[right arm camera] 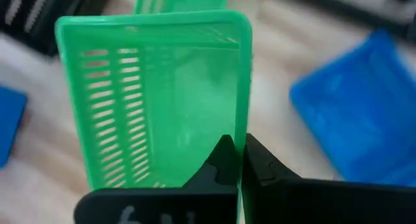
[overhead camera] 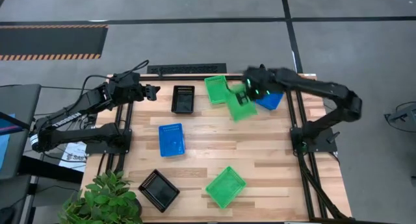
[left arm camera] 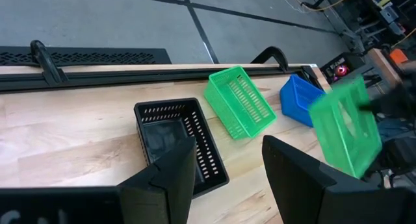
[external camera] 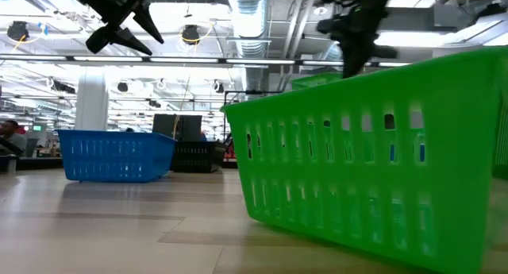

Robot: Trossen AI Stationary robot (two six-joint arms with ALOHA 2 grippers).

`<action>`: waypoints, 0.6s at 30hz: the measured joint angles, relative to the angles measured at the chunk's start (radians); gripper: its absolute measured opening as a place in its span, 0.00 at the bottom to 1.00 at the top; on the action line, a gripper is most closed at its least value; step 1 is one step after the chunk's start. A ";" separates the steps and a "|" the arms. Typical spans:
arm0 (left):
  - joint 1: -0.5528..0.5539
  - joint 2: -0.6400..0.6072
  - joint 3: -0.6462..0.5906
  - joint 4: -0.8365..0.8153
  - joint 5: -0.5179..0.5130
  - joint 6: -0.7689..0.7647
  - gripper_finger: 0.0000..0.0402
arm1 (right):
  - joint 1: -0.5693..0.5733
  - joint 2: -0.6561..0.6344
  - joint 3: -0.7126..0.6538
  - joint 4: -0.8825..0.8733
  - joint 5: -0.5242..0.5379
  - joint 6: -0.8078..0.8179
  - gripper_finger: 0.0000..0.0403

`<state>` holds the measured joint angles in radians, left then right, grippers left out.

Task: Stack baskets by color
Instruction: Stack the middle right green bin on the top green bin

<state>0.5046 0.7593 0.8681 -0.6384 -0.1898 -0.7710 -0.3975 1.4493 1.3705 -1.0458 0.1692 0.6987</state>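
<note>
Worktop inventory, left to right, clock directions read from the high view with the worktop centre as the dial.

1. Left gripper, 10 o'clock, over the far-left corner: fingers parted, holding nothing. It waits.
2. Plant, 8 o'clock, off the near-left corner. Not in your way.
3. Black basket, 7 o'clock, near edge, single, turned askew.
4. Blue basket, 9 o'clock, single.
5. Black basket, 11 o'clock, single, just beside the left gripper.
6. Green basket, 12 o'clock, far edge, lying on the worktop.
7. Green basket, 6 o'clock, near edge, single.
8. Green basket, 1 o'clock, tilted and lifted: the right gripper is clenched on its rim.
9. Blue basket, 1 o'clock, partly under the right arm; you cannot tell whether it is one or several nested.

Progress, as you can judge it: early. No finished stack shows; seven baskets are visible. The carried green one likely belongs in item 6, just beside it. Items 3, 4, 5 and 7 are untouched.

Obstruction: item 9 sits close below the carried basket; watch your clearance there.
</note>
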 joint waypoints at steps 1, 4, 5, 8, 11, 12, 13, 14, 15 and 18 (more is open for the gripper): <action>0.000 0.000 0.000 0.000 0.000 -0.001 0.41 | -0.029 0.034 0.042 -0.001 -0.001 -0.043 0.01; 0.000 0.000 0.000 0.000 -0.001 -0.002 0.41 | -0.098 0.146 0.175 0.003 -0.015 -0.147 0.01; 0.000 0.000 0.000 0.000 -0.002 -0.002 0.41 | -0.116 0.185 0.215 0.002 -0.028 -0.173 0.01; 0.000 0.000 0.000 0.000 -0.005 -0.001 0.41 | -0.163 0.291 0.316 0.015 -0.075 -0.223 0.01; 0.000 0.000 0.000 0.000 -0.005 -0.001 0.41 | -0.194 0.369 0.378 0.050 -0.119 -0.237 0.01; 0.000 0.000 0.000 0.000 -0.005 -0.001 0.41 | -0.204 0.389 0.387 0.064 -0.137 -0.237 0.01; 0.000 0.000 0.000 0.000 -0.006 -0.001 0.41 | -0.214 0.407 0.392 0.080 -0.156 -0.237 0.01; 0.000 0.000 0.000 0.000 -0.007 -0.001 0.41 | -0.222 0.424 0.392 0.100 -0.181 -0.236 0.01; 0.000 0.000 0.000 0.000 -0.007 -0.001 0.41 | -0.234 0.439 0.392 0.115 -0.212 -0.237 0.01; 0.000 0.000 0.000 0.001 -0.008 -0.002 0.41 | -0.267 0.483 0.392 0.146 -0.287 -0.237 0.00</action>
<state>0.5049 0.7589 0.8683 -0.6379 -0.1974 -0.7731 -0.6641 1.9319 1.7626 -0.9000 -0.1174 0.4618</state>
